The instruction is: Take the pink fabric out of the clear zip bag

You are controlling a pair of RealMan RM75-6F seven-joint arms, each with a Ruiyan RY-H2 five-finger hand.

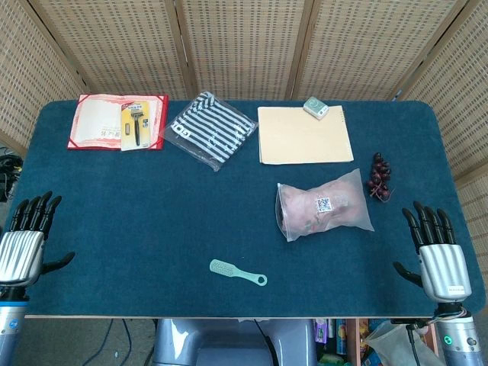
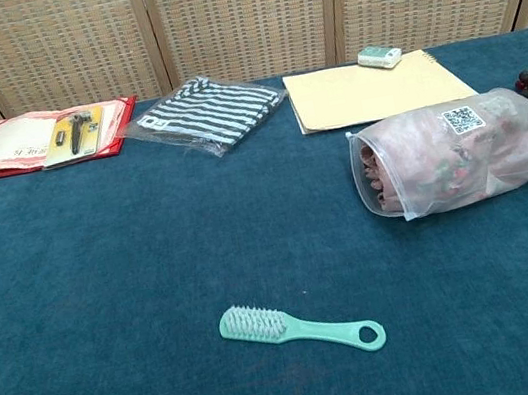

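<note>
The clear zip bag (image 1: 324, 206) lies on the blue table to the right of centre, with the pink fabric (image 1: 335, 212) bunched inside it. Seen from the chest, the clear zip bag (image 2: 461, 159) has its mouth facing left and the pink fabric (image 2: 422, 171) fills it. My left hand (image 1: 27, 240) hovers at the table's front left edge, fingers spread, holding nothing. At the front right edge my right hand (image 1: 435, 248) also has its fingers apart and is empty, a short way right of the bag. Neither hand appears in the chest view.
A mint green brush (image 1: 236, 272) lies near the front centre. At the back sit a red folder with a razor pack (image 1: 118, 122), a striped cloth in a bag (image 1: 212, 128), a tan folder (image 1: 303, 136) with a small box (image 1: 316, 107), and dark grapes (image 1: 380, 177).
</note>
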